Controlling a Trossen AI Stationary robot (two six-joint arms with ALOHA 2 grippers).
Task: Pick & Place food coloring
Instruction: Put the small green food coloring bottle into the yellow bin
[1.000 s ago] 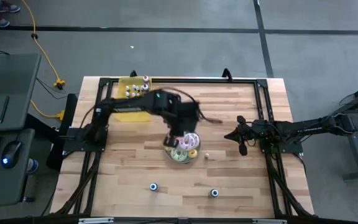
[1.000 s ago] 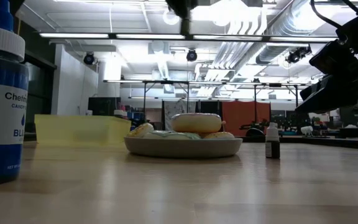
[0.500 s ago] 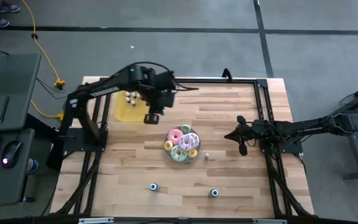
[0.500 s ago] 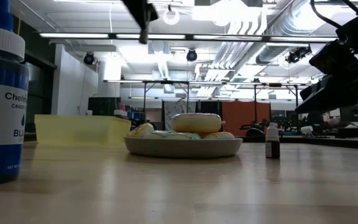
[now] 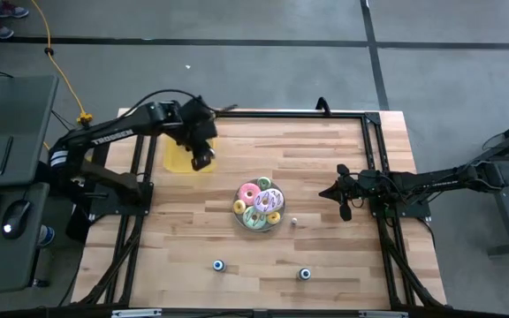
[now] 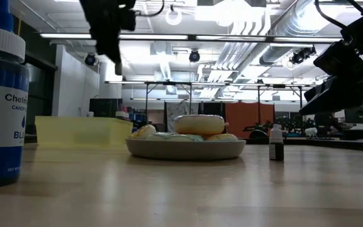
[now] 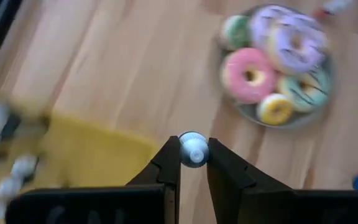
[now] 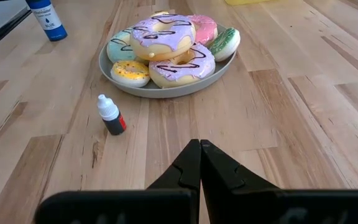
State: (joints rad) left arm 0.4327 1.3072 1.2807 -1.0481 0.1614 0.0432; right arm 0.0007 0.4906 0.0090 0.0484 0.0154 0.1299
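Left end effector (image 7: 193,163) carried round-capped bottle (image 7: 193,150) traywards.

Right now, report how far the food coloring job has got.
Done: several small bottles already sit in the yellow tray.
In hand: the left gripper holds one food coloring bottle between its fingers, above the tray's near edge.
Left: a dark bottle stands beside the doughnut plate, and two blue-capped bottles wait near the table's front edge. The right gripper rests shut, right of the plate.

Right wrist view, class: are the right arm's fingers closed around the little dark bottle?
No: the right gripper is shut and empty, well short of the dark bottle.
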